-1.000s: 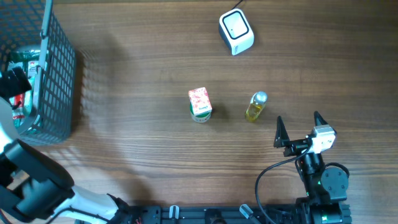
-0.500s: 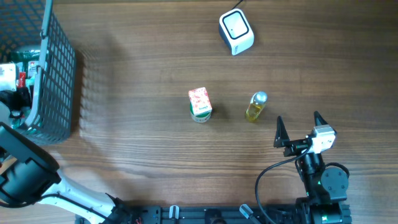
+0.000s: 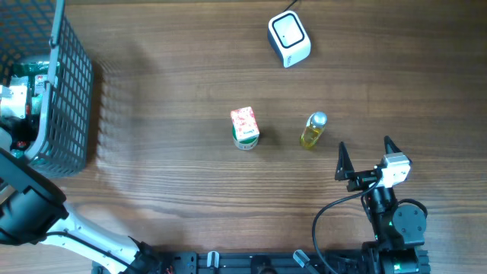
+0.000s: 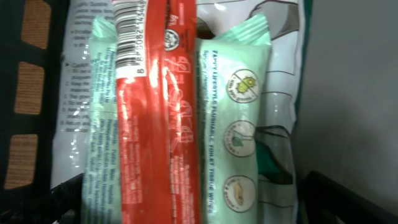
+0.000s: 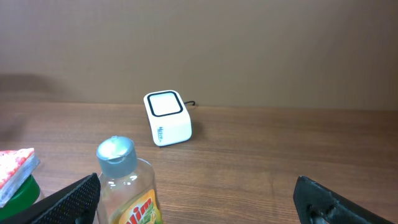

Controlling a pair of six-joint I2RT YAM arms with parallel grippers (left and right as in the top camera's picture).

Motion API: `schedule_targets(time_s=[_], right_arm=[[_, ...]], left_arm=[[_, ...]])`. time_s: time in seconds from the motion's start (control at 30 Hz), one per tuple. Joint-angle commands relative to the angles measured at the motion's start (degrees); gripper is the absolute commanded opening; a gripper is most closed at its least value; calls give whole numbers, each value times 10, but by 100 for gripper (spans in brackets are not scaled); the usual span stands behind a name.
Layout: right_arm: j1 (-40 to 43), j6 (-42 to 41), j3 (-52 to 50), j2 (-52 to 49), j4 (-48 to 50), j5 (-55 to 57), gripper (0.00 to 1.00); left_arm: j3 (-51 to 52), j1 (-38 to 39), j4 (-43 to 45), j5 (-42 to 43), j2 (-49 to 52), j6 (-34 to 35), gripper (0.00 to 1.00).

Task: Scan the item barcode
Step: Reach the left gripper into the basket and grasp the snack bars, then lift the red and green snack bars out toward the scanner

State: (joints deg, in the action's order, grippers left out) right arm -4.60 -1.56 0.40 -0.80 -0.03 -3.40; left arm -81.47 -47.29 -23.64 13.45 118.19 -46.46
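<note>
**Left arm point(image 3: 30, 217) has lowered into the basket point(image 3: 72, 91); nothing lifted yet.**
Left fingers point(image 4: 354, 202) stand wide above the red packet point(image 4: 158, 143) in the basket at the bench's point(image 3: 190, 190) left edge, so I judge the pick still lies ahead. The packet's long axis runs top to bottom in the wrist view, barcode point(image 4: 132, 34) end uppermost. Right fingers point(image 3: 342, 161) are wide and empty. Scanner point(image 3: 289, 39), bottle point(image 3: 313, 129) and carton point(image 3: 244, 127) are unmoved.
</note>
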Motion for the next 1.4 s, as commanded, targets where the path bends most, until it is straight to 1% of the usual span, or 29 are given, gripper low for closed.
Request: schedule_targets(time_s=[0.0, 0.03, 0.1, 0.17, 0.2, 0.23, 0.27, 0.3, 0.37, 0.4, 0.43, 0.53, 0.6, 0.77, 0.9, 0.97, 1.0, 1.07, 1.2, 1.23, 1.3, 1.37], right_arm=[[2, 5, -1, 2, 1, -5, 100], [2, 5, -1, 2, 1, -5, 100], [2, 5, -1, 2, 1, -5, 100], [2, 5, -1, 2, 1, -5, 100], [2, 5, -1, 2, 1, -5, 100], [2, 5, -1, 2, 1, -5, 100], [2, 5, -1, 2, 1, -5, 100], [2, 5, -1, 2, 1, -5, 100], [2, 5, -1, 2, 1, -5, 100], [2, 5, -1, 2, 1, -5, 100], [2, 5, -1, 2, 1, -5, 100], [2, 5, -1, 2, 1, -5, 100], [2, 5, -1, 2, 1, -5, 100], [2, 5, -1, 2, 1, -5, 100], [2, 5, -1, 2, 1, -5, 100], [2, 5, -1, 2, 1, -5, 100], [2, 5, -1, 2, 1, -5, 100], [2, 5, -1, 2, 1, -5, 100], [2, 5, -1, 2, 1, -5, 100], [2, 5, -1, 2, 1, -5, 100], [2, 5, -1, 2, 1, -5, 100], [2, 5, -1, 2, 1, -5, 100]], left_arm=[[-2, -14, 7, 7, 36, 1, 100], [-2, -15, 8, 8, 40, 6, 99], [-2, -17, 6, 20, 46, 6, 88], [-2, -17, 7, 22, 46, 5, 68], [-2, -17, 7, 22, 46, 5, 51], [-2, -17, 7, 22, 46, 6, 40], [-2, -17, 6, 22, 46, 6, 26], [-2, -17, 4, 22, 45, 6, 15], [-2, -16, 0, 22, 42, 6, 11], [-3, -13, -3, 22, 32, 16, 6], [-3, -10, 0, 22, 14, 35, 4], [-3, 4, 22, 22, -44, 75, 4], [-3, 22, 51, 22, -101, 111, 4], [-3, 70, 94, 17, -233, 115, 4], [-3, 114, 147, -33, -339, 159, 4], [-3, 133, 155, -35, -378, 177, 4], [-3, 150, 153, -35, -404, 201, 4], [-3, 179, 134, -35, -433, 255, 4], [-3, 270, 11, -35, -463, 421, 4], [-3, 293, -18, -35, -462, 450, 4], [-3, 357, -96, -35, -457, 492, 4], [-3, 410, -149, -35, -447, 500, 4]])
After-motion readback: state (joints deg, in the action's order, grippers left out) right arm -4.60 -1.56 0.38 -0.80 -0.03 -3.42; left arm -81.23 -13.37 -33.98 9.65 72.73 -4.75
